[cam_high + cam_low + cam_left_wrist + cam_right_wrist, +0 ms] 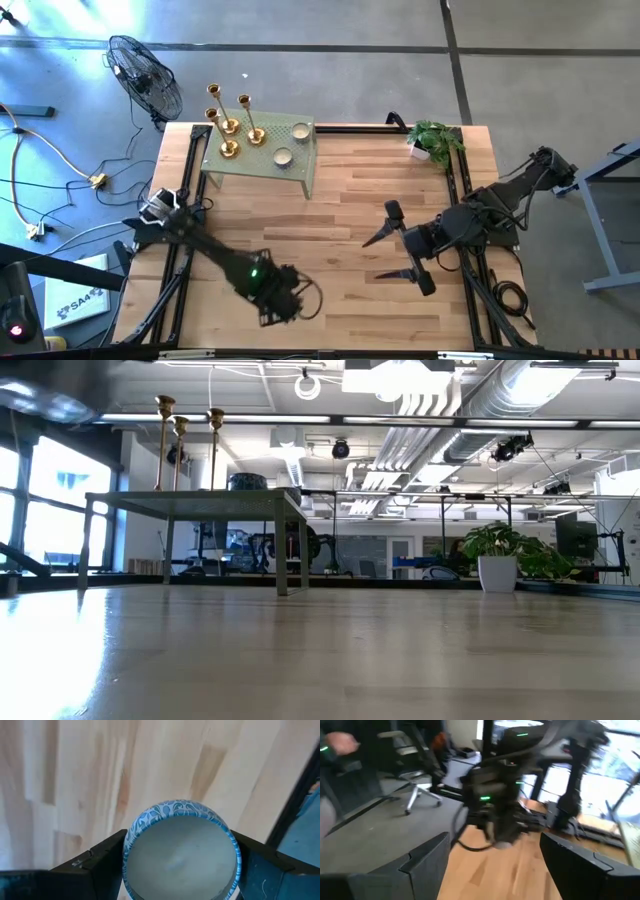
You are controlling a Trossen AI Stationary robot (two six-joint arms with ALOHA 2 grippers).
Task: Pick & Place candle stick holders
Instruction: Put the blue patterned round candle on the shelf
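Left gripper (283, 296): jaws clamped either side of a round blue-patterned candle tin (181, 851), near the desk's (340, 215) front edge.
Right gripper (400, 251): jaws spread wide, holding nothing.
Candle stick holders (230, 122): all three upright on the small green stand (296, 175), well apart from both jaws, close together.
Risk: the tin could slip from the left jaws; reaching among crowded stems could topple a neighbour off the stand.

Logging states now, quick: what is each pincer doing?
Left pincer: closed on a blue patterned tin.
Right pincer: open, empty, above the table.
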